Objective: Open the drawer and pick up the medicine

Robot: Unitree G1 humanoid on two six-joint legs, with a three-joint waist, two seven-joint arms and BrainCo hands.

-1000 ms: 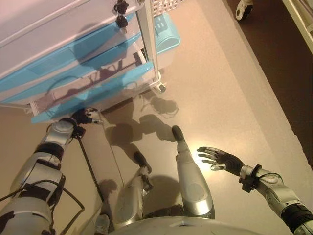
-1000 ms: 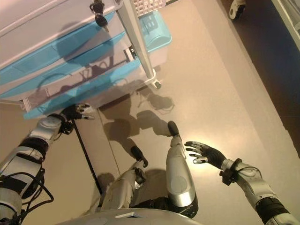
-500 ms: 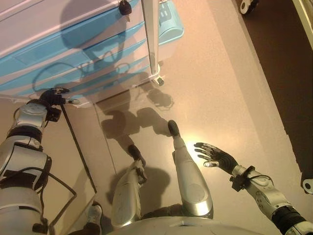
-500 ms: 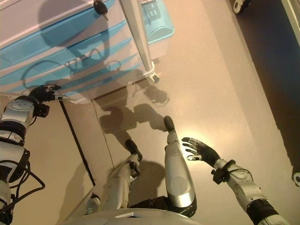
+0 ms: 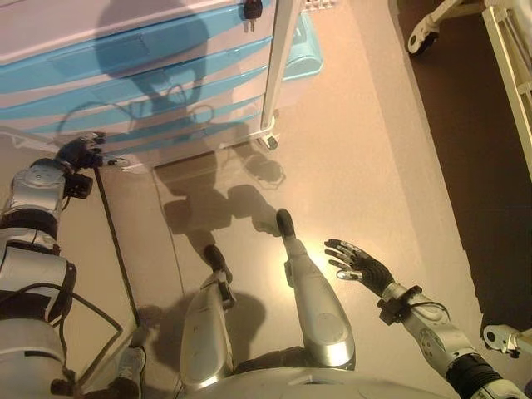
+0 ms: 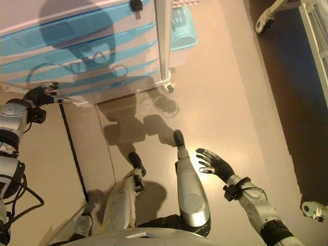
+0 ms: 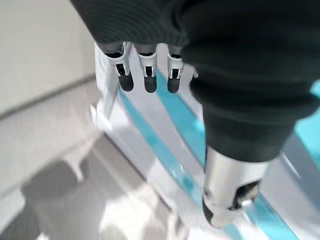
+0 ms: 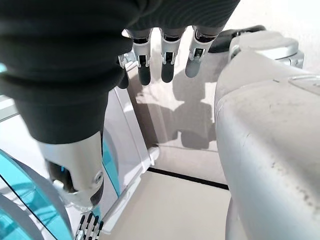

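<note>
A white drawer cabinet (image 5: pixel 158 75) with light blue drawer fronts (image 7: pixel 175 145) fills the upper left of the head views. None of the drawers shows its inside, and no medicine is visible. My left hand (image 5: pixel 79 152) hovers at the lower left corner of the cabinet, by the bottom drawer front. Its fingers (image 7: pixel 145 75) are straight, its thumb is apart, and it holds nothing. My right hand (image 5: pixel 359 264) hangs open over the floor at the lower right, far from the cabinet. Its fingers (image 8: pixel 165 62) are spread.
Keys (image 5: pixel 249 10) hang at the cabinet's upper right edge. A light blue basket (image 5: pixel 301 50) sits behind the cabinet's white post (image 5: pixel 278 66). A wheeled bed frame (image 5: pixel 507 58) stands on the dark floor at the right, and a caster (image 5: pixel 497 339) shows at the lower right.
The camera has shifted, so the cabinet sits higher in view. My left hand has moved from under the bottom drawer's front toward the cabinet's lower left corner. My right hand stays open.
</note>
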